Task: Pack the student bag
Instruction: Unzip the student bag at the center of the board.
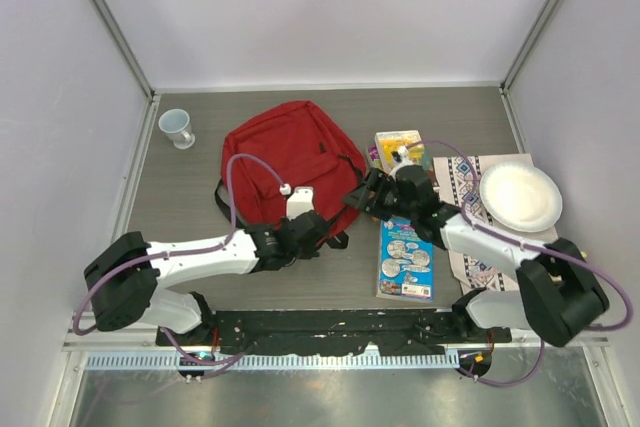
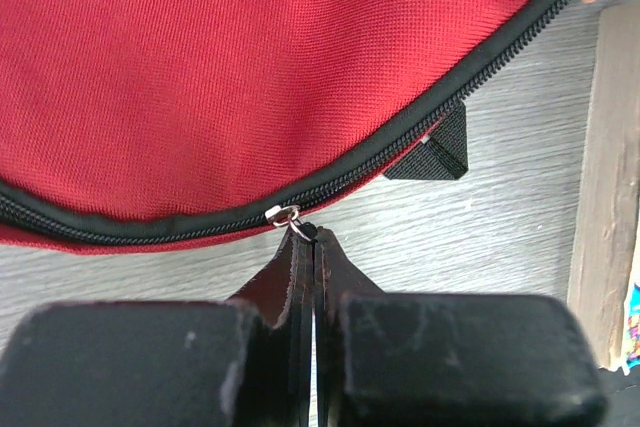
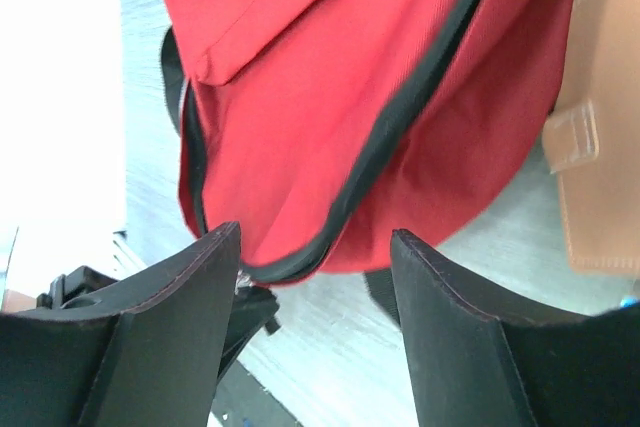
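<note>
At the bench's (image 1: 180, 197) near edge, right of centre, a colourful picture book (image 1: 407, 259) lies flat, just in front of the right arm.

The left pincer (image 2: 305, 239) sits at the near rim of the student bag (image 1: 275, 152). Its fingers are pressed tight together with no gap between them. Their tips meet the zip pull (image 2: 285, 213) on the bag's black zipper. They appear to be pinching its tab, though the tab itself is hidden between the pads, so that grip is a likely reading rather than a sure one. A short black strap tab (image 2: 435, 152) pokes out from under the bag, just to the right.

The right pincer (image 3: 315, 232) is at the bag's near right side. It is spread wide and holds nothing. Through the gap, its wrist view shows red fabric and a curve of zipper. A brown wallet-like item (image 3: 600, 177) lies just beside the bag there.

The bag lies flat near the middle of the bench, slightly left of centre, with its black straps trailing at its near side.

Toward the right edge, a patterned cloth (image 1: 455, 175) carries a white paper plate (image 1: 520, 197). A small yellow box (image 1: 397, 142) rests just beyond the right wrist. A pale cup (image 1: 178, 128) stands well apart, near the far left corner.
</note>
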`<act>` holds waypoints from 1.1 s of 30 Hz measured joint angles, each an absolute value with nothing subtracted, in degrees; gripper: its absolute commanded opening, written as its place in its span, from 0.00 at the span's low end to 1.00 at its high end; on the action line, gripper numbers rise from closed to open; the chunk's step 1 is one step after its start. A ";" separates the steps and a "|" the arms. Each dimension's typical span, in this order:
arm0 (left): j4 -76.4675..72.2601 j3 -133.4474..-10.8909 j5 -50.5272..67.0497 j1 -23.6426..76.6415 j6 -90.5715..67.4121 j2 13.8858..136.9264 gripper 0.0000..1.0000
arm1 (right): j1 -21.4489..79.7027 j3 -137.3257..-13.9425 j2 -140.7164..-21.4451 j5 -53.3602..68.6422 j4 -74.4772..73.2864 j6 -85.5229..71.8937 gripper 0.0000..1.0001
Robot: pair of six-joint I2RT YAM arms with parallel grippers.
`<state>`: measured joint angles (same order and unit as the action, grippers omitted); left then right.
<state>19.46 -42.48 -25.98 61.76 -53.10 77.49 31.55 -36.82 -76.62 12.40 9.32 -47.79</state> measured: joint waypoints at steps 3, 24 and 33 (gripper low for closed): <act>18.68 -44.42 -25.78 61.76 -52.05 78.91 0.00 | 32.49 -31.16 -70.52 11.84 11.09 -52.23 0.68; 14.15 -43.55 -23.83 61.76 -50.61 76.75 0.00 | 43.09 -24.67 -81.62 7.40 31.29 -68.23 0.48; 14.41 -43.24 -23.99 61.76 -50.02 76.29 0.00 | 43.35 -26.68 -84.03 6.26 34.17 -68.23 0.01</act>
<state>14.41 -43.24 -23.99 61.76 -50.02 76.29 43.35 -26.68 -84.03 6.26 34.17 -68.23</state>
